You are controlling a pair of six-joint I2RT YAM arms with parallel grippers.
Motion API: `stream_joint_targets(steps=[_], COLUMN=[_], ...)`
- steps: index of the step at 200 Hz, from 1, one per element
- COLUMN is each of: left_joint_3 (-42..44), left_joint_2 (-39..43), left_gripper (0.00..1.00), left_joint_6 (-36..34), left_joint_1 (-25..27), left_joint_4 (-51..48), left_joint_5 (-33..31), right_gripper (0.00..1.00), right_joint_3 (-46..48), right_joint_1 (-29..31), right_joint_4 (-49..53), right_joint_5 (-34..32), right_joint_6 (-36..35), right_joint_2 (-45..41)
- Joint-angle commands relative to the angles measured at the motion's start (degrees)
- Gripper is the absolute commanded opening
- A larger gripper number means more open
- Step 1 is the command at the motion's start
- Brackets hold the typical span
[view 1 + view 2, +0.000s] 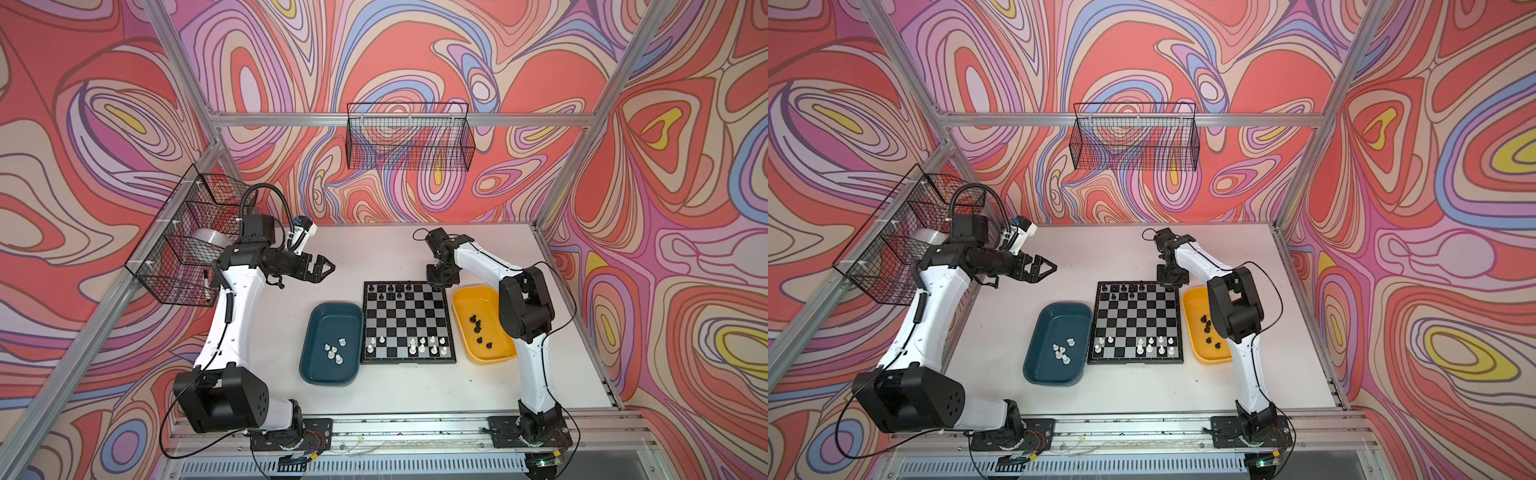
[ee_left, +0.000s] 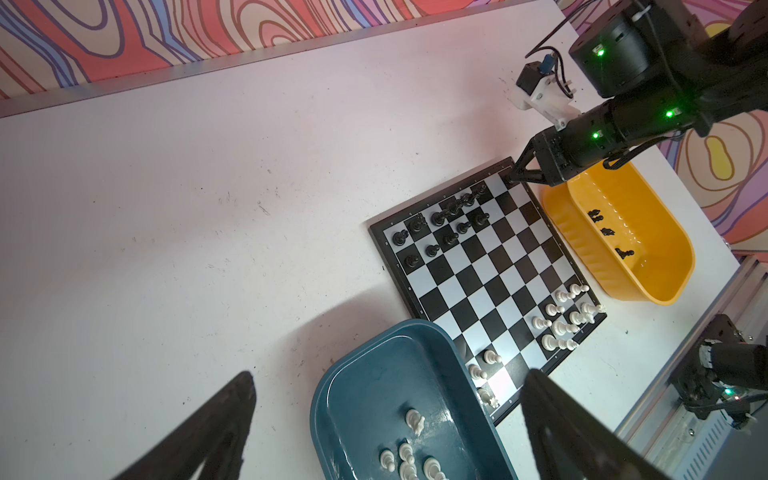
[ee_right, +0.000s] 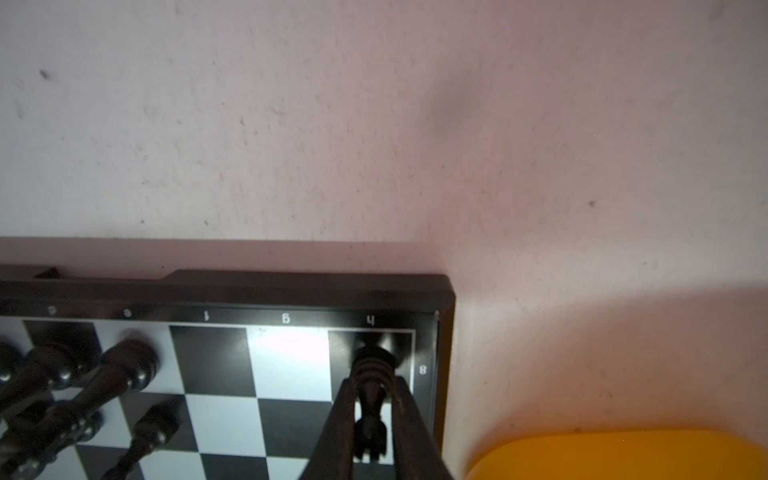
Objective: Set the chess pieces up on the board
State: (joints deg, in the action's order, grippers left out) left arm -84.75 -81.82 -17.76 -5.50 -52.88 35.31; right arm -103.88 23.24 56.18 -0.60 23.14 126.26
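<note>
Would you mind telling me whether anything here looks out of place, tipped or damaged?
Nothing stands out. The board lies flat between the teal tray and the yellow tray, the chess pieces on it appear upright, and the rest lie inside the trays.

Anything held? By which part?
Left gripper: nothing. Right gripper: fingers flank small black plastic chess piece above its base, at chequered board corner; grip unclear.

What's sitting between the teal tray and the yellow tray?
The chessboard lies between the teal tray and yellow tray, seen in both top views.
</note>
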Motion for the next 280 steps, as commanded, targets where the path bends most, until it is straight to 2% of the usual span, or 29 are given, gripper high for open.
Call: stream_joint_targets(steps=[1, 90, 184, 214, 280], left_joint_3=[0.20, -0.06, 0.11, 0.12, -0.22], left_joint_2=[0.35, 1.21, 3.77, 4.39, 3.39], left_gripper=[1.00, 1.00, 1.00, 1.00, 1.00], left_joint_6=[-0.10, -0.27, -2.09, -2.33, -5.11], left_joint_1=[0.31, 0.30, 0.29, 0.31, 1.53], left_joint_4=[-0.29, -0.47, -2.00, -2.31, -3.96], left_joint_5=[-0.16, -0.34, -2.00, -2.00, -2.28], right_gripper=[0.20, 0.32, 0.32, 0.30, 0.27], right_joint_3=[-0.75, -2.85, -0.50, 5.23, 26.46], right_joint_1=[0.31, 0.35, 1.73, 1.79, 0.01], right_joint_4=[0.20, 3.38, 5.51, 4.55, 4.21], right_joint_5=[-0.72, -1.13, -1.24, -1.07, -5.20], right_joint_6=[-0.55, -1.67, -0.86, 1.53, 6.92], right_joint_2=[1.40, -1.06, -12.45, -20.18, -38.56])
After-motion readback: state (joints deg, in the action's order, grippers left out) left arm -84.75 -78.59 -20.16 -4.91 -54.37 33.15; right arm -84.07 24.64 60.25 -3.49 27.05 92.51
